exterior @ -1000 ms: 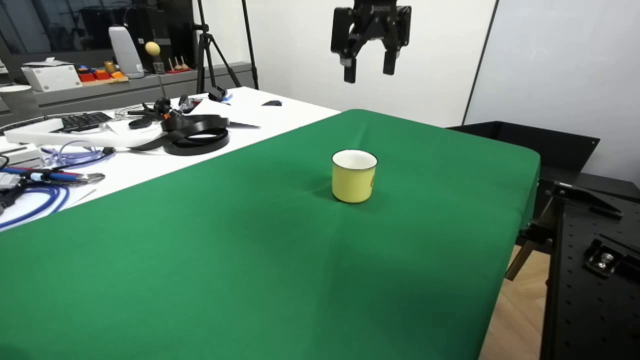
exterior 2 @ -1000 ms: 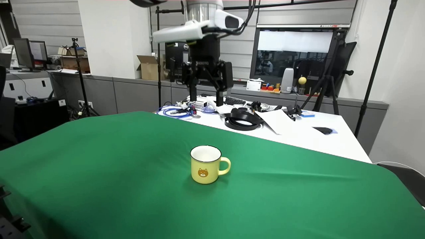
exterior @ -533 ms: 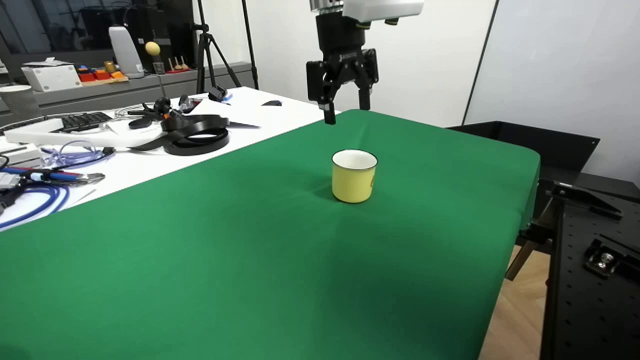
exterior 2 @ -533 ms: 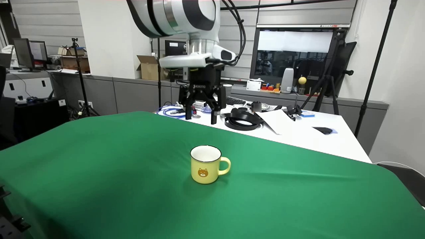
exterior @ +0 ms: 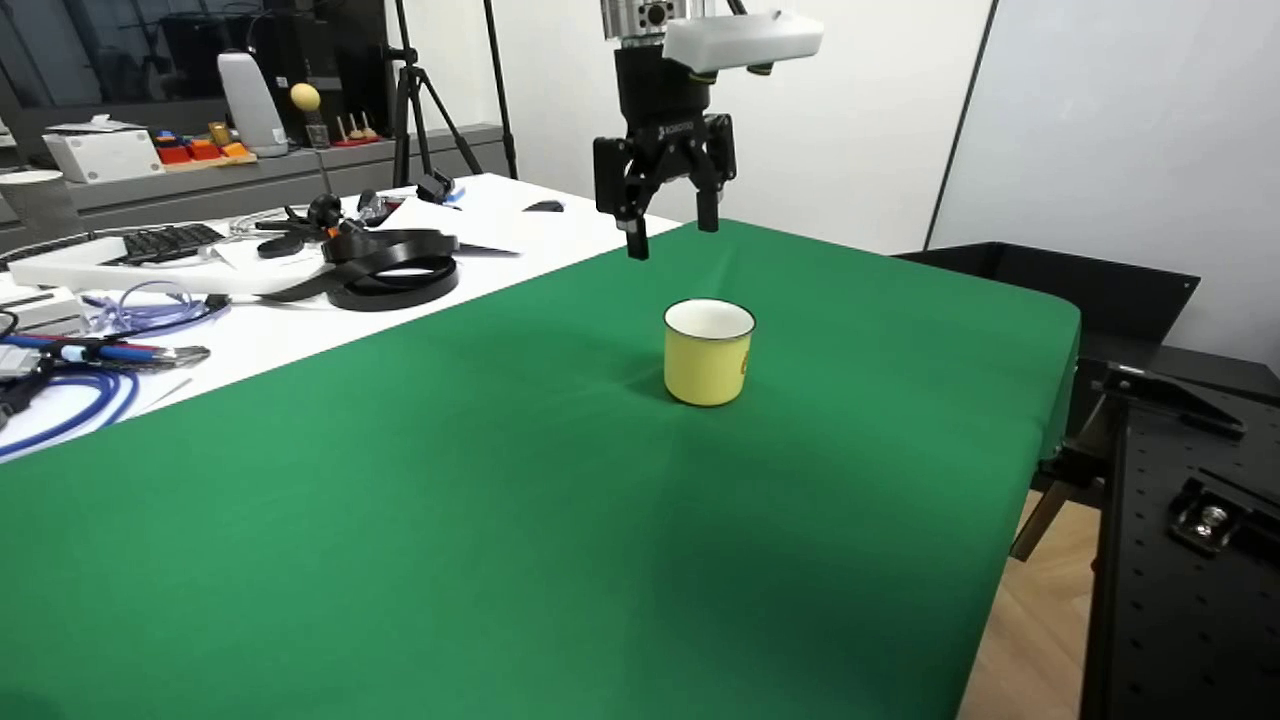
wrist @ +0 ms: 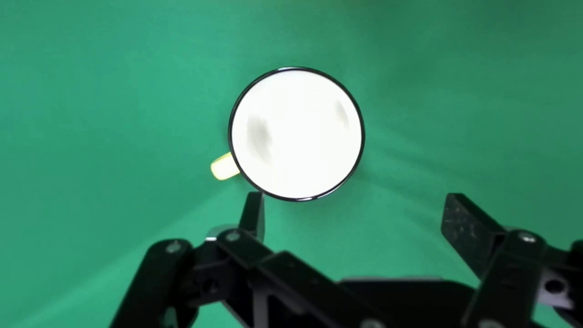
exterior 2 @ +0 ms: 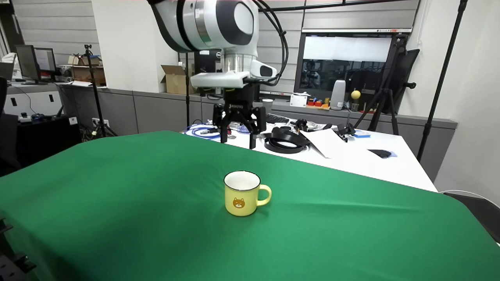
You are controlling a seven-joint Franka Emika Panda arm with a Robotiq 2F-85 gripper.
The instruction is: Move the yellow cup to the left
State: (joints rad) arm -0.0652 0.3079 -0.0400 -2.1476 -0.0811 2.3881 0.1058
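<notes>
Sitting near the upper left corner, in an exterior view, is a white box [exterior: 103, 153], with a keyboard [exterior: 172, 243] lower down. Next I see a yellow ball [exterior: 305, 97], then a black strap [exterior: 400, 296] curled in loops, and a tripod [exterior: 407, 85] above it at the top of the frame. Towards the upper middle hangs the tool [exterior: 672, 236], its two fingers [exterior: 708, 208] spread and pointing down. A little to the right and lower, near the frame's middle, the cup [exterior: 706, 368] stands upright on the green bench [exterior: 450, 520], apart from the tool. Over by the lower right edge is a black plate [exterior: 1190, 600] dotted with small holes.

Where its front shows, in an exterior view, the cup bears a brown animal face [exterior 2: 239, 203], and its handle [exterior 2: 269, 194] sticks out to the right.

Seen from the wrist, the handle pokes out on the left; then come the white inside [wrist: 300, 132] and dark rim [wrist: 363, 134], in the upper middle of the frame. The fingers rise from the bottom, one left of centre, the other wide of it at the lower right.
</notes>
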